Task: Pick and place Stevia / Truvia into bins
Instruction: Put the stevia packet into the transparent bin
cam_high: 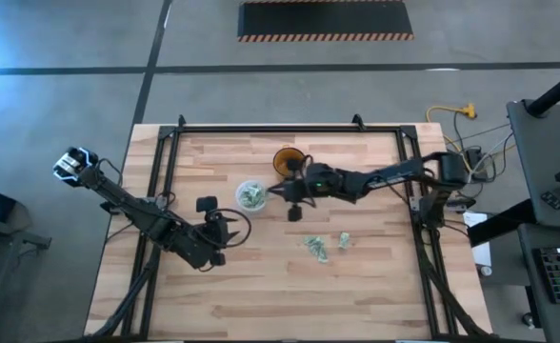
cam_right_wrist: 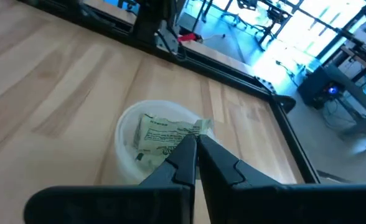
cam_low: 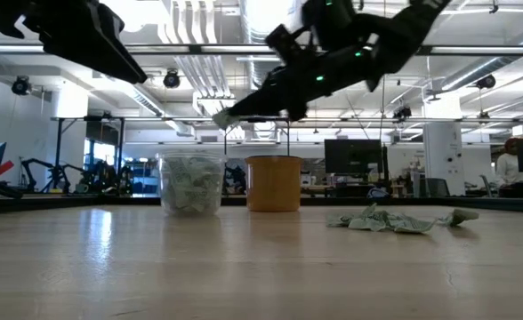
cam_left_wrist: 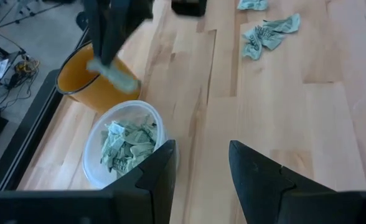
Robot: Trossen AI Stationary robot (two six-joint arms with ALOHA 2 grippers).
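Wooden counter (cam_high: 261, 286) in an open workshop. Right pincer (cam_right_wrist: 195, 144) clenched on one packet (cam_right_wrist: 167, 138) above the clear cup (cam_high: 251, 195); left pincer (cam_left_wrist: 198, 163) released, waiting nearby. Loose packets (cam_high: 318, 248) look light, limp and crushable; pinch an edge.

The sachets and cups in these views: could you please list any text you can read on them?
Held sachet in the right hand: dark print, too blurred to read.
Loose sachets: print too small to read.
Translucent cup, amber cup: no text visible.
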